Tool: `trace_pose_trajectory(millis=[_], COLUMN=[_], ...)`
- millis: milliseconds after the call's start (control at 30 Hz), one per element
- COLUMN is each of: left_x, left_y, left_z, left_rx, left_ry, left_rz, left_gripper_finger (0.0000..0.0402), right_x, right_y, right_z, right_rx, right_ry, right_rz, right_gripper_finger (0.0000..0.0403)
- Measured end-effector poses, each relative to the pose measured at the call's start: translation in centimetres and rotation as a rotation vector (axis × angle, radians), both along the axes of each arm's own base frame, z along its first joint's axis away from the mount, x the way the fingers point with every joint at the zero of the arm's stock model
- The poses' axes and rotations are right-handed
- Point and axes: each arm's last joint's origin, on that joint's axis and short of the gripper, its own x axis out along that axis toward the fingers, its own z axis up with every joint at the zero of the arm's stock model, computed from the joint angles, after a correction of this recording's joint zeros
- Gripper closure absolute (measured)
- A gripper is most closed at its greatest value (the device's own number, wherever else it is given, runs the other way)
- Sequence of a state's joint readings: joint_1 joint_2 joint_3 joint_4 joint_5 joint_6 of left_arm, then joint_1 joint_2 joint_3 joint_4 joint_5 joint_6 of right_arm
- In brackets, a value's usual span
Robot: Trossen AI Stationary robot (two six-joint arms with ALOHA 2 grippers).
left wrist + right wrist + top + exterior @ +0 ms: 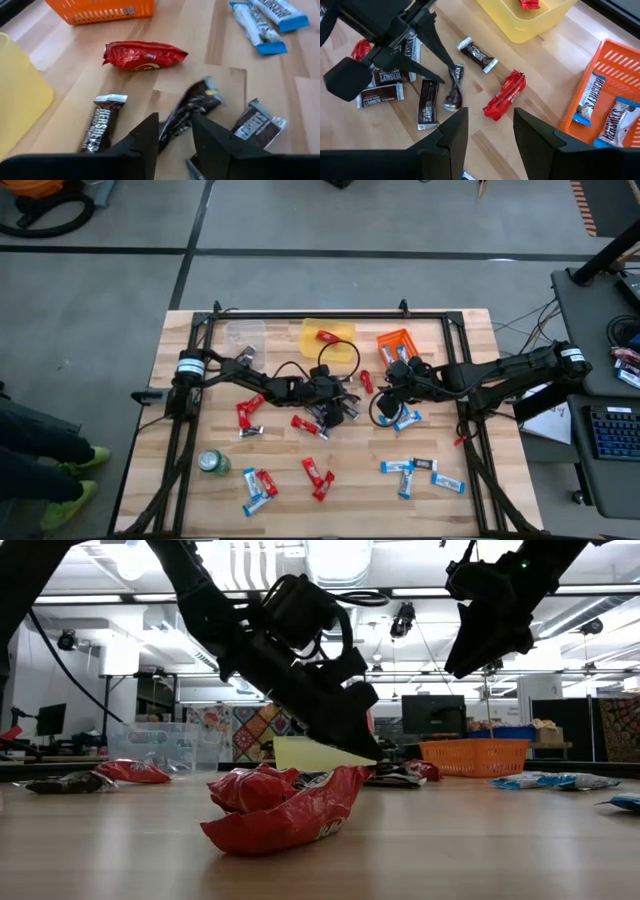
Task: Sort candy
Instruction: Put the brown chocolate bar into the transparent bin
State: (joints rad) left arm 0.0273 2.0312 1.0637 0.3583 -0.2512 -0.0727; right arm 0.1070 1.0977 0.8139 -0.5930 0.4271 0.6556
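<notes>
The left claw [172, 137] is low at the middle of the surface [200, 500], its fingers parted a little around a dark brown candy bar [192, 107] that stands tilted between them — whether they grip it I cannot tell. The right claw [487, 130] hovers nearby, fingers apart and empty. Other candy lies scattered; some sits in the orange basket [620, 65] and the yellow tub [530, 25] near the far edge.

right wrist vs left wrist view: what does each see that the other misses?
Only the right wrist view: the left gripper from outside, a dark bar between its tips; the red candy in the yellow bin; two blue-and-white bars inside the orange basket.

Only the left wrist view: two loose blue-and-white bars side by side on the table.

Both: the loose red candy, the Hershey's bar, the dark bar at the left gripper, yellow bin, orange basket.
</notes>
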Motion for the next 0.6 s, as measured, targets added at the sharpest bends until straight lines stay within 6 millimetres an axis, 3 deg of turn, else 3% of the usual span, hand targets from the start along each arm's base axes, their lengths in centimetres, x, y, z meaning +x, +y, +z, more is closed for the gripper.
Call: trace_pose_trajectory(millis=[233,433,600], left_x=[0.3,0.4,0.4], left_y=[-0.3,-0.1,1.3], left_z=[0.0,-0.5,-1.4], left_rx=[0.07,0.274,0.293], left_ry=[-0.003,0.053,0.082], left_rz=[-0.19,-0.313,-0.322], left_gripper_finger=[0.0292,0.0292,0.0292], right_x=[0.0,-0.1,-0.2], right_y=[0.0,0.0,0.0], right_z=[0.0,-0.2,-0.5], right_rx=[0.0,0.005,0.01], right_ry=[0.001,0.002,0.008], right_rz=[0.0,-0.006,-0.012], right_gripper_finger=[0.0259,0.0259,0.0259])
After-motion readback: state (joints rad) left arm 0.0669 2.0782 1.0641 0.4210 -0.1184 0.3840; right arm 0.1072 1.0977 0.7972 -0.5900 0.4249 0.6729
